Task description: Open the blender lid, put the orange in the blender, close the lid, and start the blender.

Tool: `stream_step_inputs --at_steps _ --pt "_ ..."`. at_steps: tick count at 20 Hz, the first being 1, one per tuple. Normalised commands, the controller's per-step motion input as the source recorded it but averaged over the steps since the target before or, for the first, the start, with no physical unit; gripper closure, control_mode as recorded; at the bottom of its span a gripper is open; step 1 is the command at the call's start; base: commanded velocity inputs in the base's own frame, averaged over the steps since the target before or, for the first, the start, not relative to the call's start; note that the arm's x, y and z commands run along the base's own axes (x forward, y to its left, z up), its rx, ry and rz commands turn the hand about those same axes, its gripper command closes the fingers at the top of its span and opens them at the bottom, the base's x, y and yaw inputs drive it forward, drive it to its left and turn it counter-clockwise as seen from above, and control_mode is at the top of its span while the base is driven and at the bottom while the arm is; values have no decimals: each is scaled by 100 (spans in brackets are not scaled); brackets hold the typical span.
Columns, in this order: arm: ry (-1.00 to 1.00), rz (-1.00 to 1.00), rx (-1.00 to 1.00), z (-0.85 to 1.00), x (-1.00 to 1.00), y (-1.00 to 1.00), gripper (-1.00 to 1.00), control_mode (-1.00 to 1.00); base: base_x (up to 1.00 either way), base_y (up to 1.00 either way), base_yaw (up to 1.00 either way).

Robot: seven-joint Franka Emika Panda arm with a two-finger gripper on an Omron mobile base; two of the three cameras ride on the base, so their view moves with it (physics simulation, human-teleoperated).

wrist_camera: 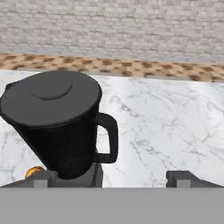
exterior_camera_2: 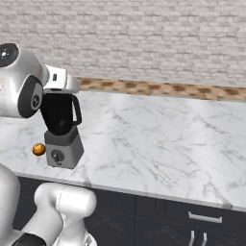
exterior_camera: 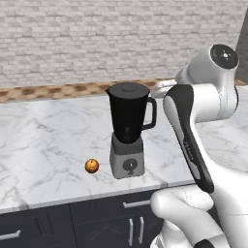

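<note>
Veined marble counter under lidded tapered blender (glossy black), pincer agape.

the blender stands near the bench front edge, lid on the jar, handle jutting right. the orange lies just left of its base. bare marble spreads wide on both sides and behind, up to the brown checkered strip.

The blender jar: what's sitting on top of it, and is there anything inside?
The blender lid sits on the rim of the blender, closed. The jar is black and covered, so its inside cannot be seen. The orange lies on the counter beside the base.
</note>
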Motion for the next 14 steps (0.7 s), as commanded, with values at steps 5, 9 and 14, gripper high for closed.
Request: stream_step_inputs --at_steps 5,9,14 --pt "-8 2 0 51 16 88 -100 -100 0 0 0" --pt "2 3 0 17 33 88 -100 -100 0 0 0" --pt "8 1 0 -6 35 21 -100 -100 0 0 0"
